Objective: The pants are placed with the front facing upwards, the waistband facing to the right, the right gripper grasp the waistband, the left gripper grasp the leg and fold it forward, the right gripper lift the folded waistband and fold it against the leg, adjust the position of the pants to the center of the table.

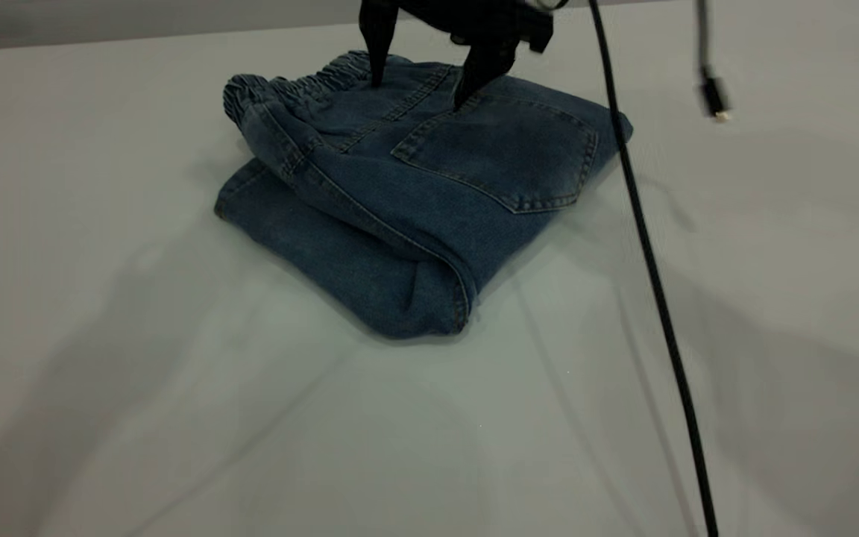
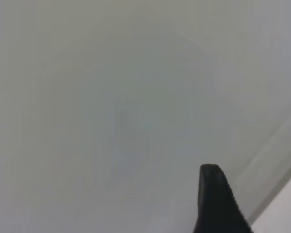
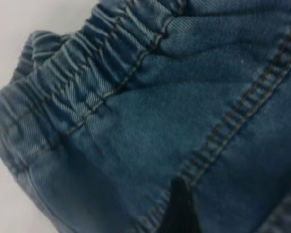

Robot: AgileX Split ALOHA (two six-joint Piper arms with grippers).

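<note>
Exterior: folded blue denim pants [image 1: 414, 201] on smooth white table [image 1: 139, 388], toward far edge; patch pocket up, gathered elastic waistband far-left. Black tapered right gripper [image 1: 418, 89] spread wide, tips pressing denim.
Left wrist: black left gripper fingertip [image 2: 215, 204] above bare table; opening unclear.
Right wrist: ribbed waistband, tan seam stitching, twill weave.

A black cable [image 1: 653, 283] crosses the view; a loose connector plug [image 1: 714, 97] dangles

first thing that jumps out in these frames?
The folded blue denim pants, back pocket up, lie on the white table toward its far side. The right claw presses down onto them, fingers spread, just behind the elastic waistband. The left claw sees only bare table.
</note>
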